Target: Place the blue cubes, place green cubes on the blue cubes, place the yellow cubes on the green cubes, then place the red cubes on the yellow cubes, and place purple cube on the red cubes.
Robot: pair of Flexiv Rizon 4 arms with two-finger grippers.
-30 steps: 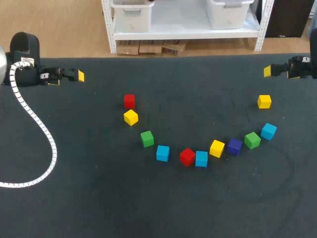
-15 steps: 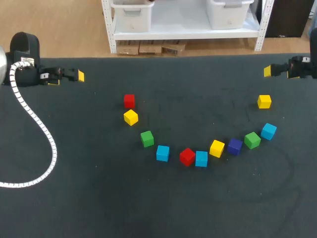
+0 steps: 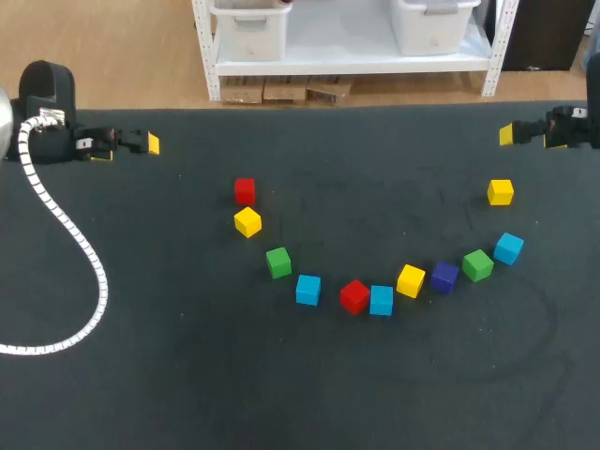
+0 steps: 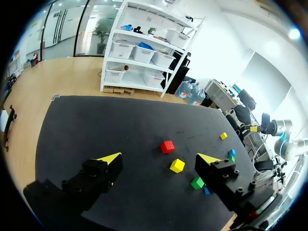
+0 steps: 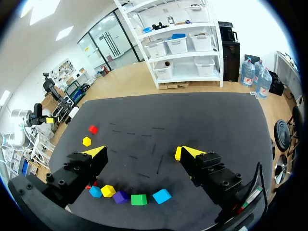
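Several cubes lie in a loose arc on the black table (image 3: 187, 375). From left: red cube (image 3: 245, 190), yellow cube (image 3: 247, 222), green cube (image 3: 277, 262), blue cube (image 3: 307, 290), red cube (image 3: 353, 296), blue cube (image 3: 381, 300), yellow cube (image 3: 410, 280), purple cube (image 3: 444, 277), green cube (image 3: 477, 265), blue cube (image 3: 508, 248). A lone yellow cube (image 3: 500, 192) sits farther back right. My left gripper (image 3: 131, 145) (image 4: 159, 159) hangs open at the far left edge, holding nothing. At the far right edge my right gripper (image 3: 525, 136) (image 5: 140, 153) is open and empty too.
A white ribbed cable (image 3: 75, 244) trails from my left arm across the table's left side. In the right wrist view the purple cube (image 5: 120, 197) and green cube (image 5: 138, 199) lie below the gripper.
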